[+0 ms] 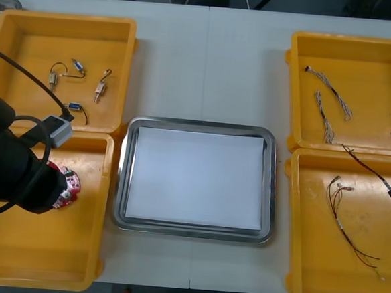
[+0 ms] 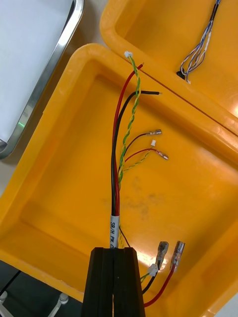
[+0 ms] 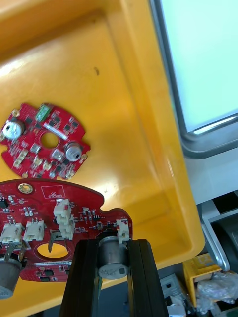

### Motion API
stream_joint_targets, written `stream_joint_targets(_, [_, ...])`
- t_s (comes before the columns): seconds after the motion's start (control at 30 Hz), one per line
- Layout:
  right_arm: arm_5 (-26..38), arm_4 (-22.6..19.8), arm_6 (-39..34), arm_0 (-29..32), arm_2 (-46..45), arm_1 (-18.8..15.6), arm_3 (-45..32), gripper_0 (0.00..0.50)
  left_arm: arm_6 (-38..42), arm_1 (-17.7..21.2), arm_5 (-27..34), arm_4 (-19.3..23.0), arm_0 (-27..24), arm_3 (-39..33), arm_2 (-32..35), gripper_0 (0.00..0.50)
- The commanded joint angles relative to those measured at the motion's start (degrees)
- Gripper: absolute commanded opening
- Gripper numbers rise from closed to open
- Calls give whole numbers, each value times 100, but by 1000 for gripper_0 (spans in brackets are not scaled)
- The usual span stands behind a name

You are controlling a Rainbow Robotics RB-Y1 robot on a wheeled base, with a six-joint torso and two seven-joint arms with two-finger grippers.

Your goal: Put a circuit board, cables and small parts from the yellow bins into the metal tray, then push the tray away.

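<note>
Left gripper (image 3: 113, 247), nipping circuit board (image 3: 49, 218) by one component left of metal tray (image 1: 200, 125), may slip; right gripper (image 2: 114, 253) clamps cable (image 2: 116, 173).

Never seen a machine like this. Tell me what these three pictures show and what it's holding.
This is a two-armed robot at a table. The wide picture looks down from above; the two upright ones come from cameras on its wrists, black fingers at the bottom. Four yellow bins flank a metal tray, white inside. They hold small metal parts, blue and white cables and red circuit boards. The left gripper, over the near left bin, is shut on a circuit board, pinching a metal can on it. The right gripper, over the near right bin, is shut on a red, black and yellow cable.
</note>
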Motion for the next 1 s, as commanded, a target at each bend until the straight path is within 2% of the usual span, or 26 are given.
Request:
stream_joint_targets(0.03, [62, -1, -29, -87, 27, -228, -130, 0, 398, -48, -59, -102, -700, 174, -479, 0])
stream_joint_targets(0.37, [53, 8, -73, -96, 27, -228, -130, 0, 591, -637, -112, -392, -1886, 833, -1595, 0])
stream_joint_targets(0.6, [53, -18, -91, -96, 27, -228, -130, 0, 706, -1112, -305, -647, -2422, 1237, -2298, 0])
stream_joint_targets(0.83, [79, -18, -126, -96, 27, -220, -139, 0, 855, -1621, -437, -963, -2774, 1597, -2852, 0])
stream_joint_targets(1.0, [97, -18, -144, -96, 35, -228, -139, 0, 943, -1832, -586, -1244, -2853, 1729, -3204, 0])
